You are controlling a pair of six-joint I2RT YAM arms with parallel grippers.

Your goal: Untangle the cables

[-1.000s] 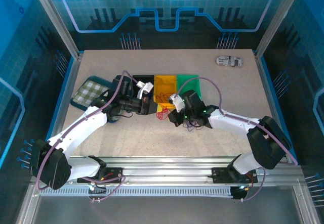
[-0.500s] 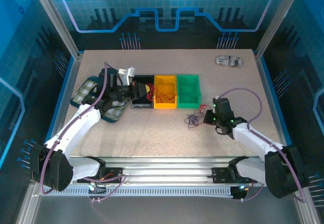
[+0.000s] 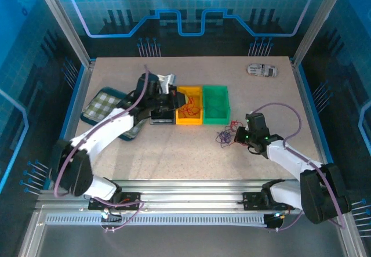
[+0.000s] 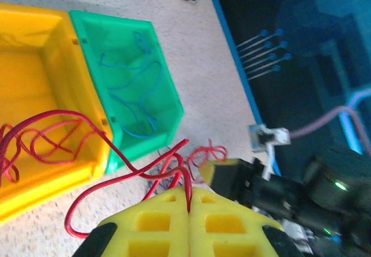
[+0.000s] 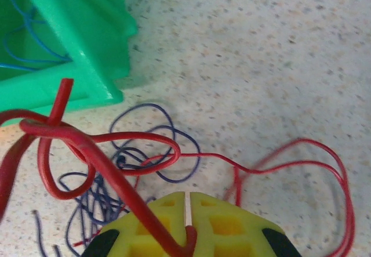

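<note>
At the left wall of the yellow bin (image 3: 190,120), the left gripper (image 3: 178,98) is held with its jaws pressed together on the red cable (image 4: 188,181). In the left wrist view the strand is seen pinched between the yellow fingertips (image 4: 156,210), with loops of it draped into that bin and another length looping in the air by the fingertips. Just right of the green bin (image 3: 215,119), the right gripper (image 3: 236,135) is likewise clamped on a red strand, as is shown in the right wrist view. Beside it the dark cable (image 3: 222,136) is spread in a loose tangle on the table, crossed by thin red loops. The blue cable (image 4: 139,74) is coiled inside the green bin
</note>
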